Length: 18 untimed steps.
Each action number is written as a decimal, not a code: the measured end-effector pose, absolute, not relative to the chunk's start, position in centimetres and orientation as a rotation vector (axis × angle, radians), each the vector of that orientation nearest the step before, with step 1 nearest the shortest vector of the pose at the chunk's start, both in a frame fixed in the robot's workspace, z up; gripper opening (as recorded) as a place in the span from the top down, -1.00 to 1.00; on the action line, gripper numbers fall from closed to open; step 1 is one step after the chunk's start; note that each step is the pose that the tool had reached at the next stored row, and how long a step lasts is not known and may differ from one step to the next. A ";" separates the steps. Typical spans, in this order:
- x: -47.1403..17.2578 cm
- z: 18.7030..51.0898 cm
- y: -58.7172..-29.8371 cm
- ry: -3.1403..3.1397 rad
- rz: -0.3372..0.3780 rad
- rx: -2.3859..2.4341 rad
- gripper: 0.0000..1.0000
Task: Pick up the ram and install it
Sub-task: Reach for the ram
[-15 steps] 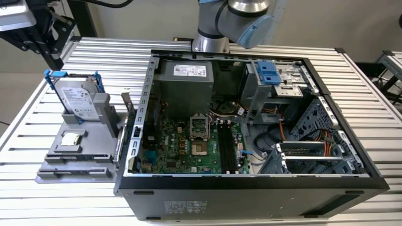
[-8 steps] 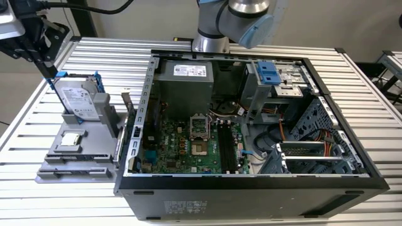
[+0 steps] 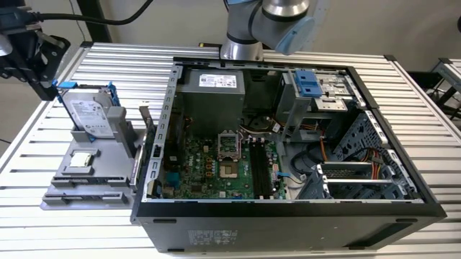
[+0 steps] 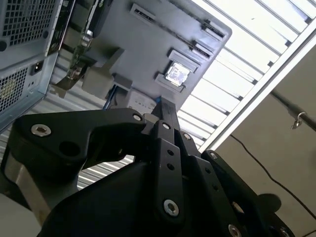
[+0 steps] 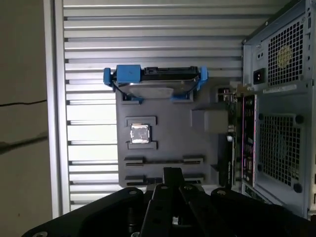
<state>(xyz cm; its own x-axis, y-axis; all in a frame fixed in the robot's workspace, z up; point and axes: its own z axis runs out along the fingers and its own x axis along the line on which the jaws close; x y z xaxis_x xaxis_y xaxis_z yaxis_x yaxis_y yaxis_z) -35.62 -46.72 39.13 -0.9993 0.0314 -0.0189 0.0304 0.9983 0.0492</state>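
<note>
My black gripper (image 3: 45,81) hangs off the exterior view's left edge of the table, just behind the grey parts tray (image 3: 108,186). In both wrist views its fingers (image 5: 171,174) meet in one narrow tip (image 4: 165,106), shut with nothing between them, and point at the tray's edge. The tray's two long narrow holders (image 5: 163,161) each hold a thin stick, seen edge-on. These sticks are the ram. The motherboard's black slots (image 3: 262,167) lie inside the open computer case (image 3: 403,208), to the right of the processor socket (image 3: 228,156).
A silver hard drive in a blue-handled bracket (image 3: 90,110) stands upright on the tray, with a small square silver chip (image 3: 81,158) beside it. A thin card with a metal bracket (image 3: 144,121) stands between tray and case. The slatted metal table (image 3: 425,91) surrounds the case.
</note>
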 end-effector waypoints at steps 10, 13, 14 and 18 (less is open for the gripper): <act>-35.8 39.1 -49.6 3.120 0.076 0.048 1.00; -35.9 39.1 -50.1 3.119 0.076 0.046 1.00; -35.9 39.1 -50.2 3.119 0.076 0.044 1.00; -35.9 39.1 -50.2 3.118 0.077 0.031 1.00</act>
